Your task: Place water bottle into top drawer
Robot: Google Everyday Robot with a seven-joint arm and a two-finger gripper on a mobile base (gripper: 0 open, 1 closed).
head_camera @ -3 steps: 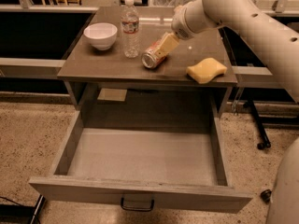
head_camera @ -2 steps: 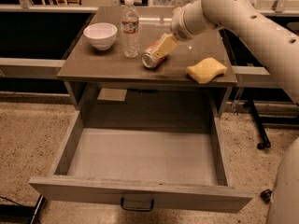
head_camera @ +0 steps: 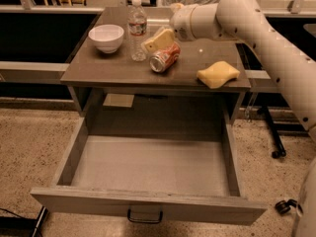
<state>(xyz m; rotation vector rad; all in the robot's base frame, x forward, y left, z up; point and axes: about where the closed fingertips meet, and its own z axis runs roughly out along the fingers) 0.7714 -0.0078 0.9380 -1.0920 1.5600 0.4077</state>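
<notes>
The water bottle stands upright on the tabletop, clear with a white cap and a label band. My gripper hangs just right of the bottle at about label height, close to it, and above the orange-red soda can lying on its side. The top drawer is pulled fully open below the tabletop. Its pale bottom is bare and a dark handle sits on its front.
A white bowl stands left of the bottle. A yellow sponge lies at the tabletop's right front. My white arm reaches in from the right. A paper piece lies under the tabletop at back left.
My gripper has moved left, from over the soda can towards the water bottle. The bottle, can and drawer have not moved.
</notes>
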